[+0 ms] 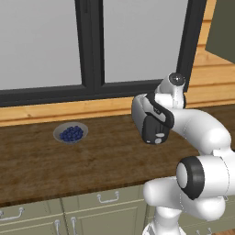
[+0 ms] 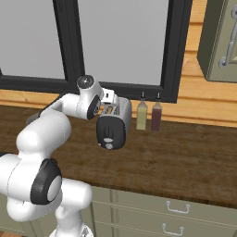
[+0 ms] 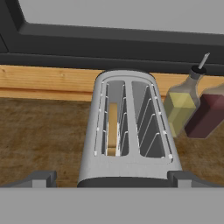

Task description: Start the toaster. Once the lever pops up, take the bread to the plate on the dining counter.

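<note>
Toaster (image 3: 129, 131), silver with rounded body, stands at the wooden counter's (image 1: 110, 156) rear edge, tan bread slice (image 3: 112, 127) in one slot; our jaws gape wide, holding nothing; lever unpressed, we judge.

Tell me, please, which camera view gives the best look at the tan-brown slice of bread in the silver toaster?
The hand view: it looks down into the silver toaster, showing the tan-brown slice of bread standing in its left slot. In the right base view only a sliver of bread peeks out beside the robot's wrist. The left base view gives nothing useful of it.
</note>
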### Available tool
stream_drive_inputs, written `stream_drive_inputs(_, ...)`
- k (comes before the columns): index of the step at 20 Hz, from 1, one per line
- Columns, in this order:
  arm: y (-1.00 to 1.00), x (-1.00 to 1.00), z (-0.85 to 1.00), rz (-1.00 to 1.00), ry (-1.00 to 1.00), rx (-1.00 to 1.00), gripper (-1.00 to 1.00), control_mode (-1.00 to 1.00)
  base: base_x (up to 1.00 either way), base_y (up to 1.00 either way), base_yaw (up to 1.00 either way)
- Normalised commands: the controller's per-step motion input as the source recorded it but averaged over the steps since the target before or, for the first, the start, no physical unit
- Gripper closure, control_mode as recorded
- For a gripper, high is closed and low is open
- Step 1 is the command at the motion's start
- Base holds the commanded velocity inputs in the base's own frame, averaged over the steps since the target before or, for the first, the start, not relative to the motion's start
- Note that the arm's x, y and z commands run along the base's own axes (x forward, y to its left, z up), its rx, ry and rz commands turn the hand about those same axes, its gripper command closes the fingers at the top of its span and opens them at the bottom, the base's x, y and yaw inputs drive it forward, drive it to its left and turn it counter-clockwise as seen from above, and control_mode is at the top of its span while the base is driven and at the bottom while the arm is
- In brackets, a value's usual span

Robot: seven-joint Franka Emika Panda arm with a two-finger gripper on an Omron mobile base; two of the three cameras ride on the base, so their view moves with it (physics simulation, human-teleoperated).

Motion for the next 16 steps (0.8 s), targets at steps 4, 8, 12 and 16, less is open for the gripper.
stream_drive_inputs(4, 0.0, 0.0, 0.0, 0.0, 0.0, 0.0, -1.0, -1.0, 0.0, 0.0, 0.0)
stream_drive_inputs(8, 0.0, 0.0, 0.0, 0.0, 0.0, 0.0, -1.0, -1.0, 0.0, 0.0, 0.0)
stream_drive_inputs(12, 0.0, 0.0, 0.0, 0.0, 0.0, 0.0, -1.0, -1.0, 0.0, 0.0, 0.0)
stream_drive_inputs(16, 0.0, 0.0, 0.0, 0.0, 0.0, 0.0, -1.0, -1.0, 0.0, 0.0, 0.0)
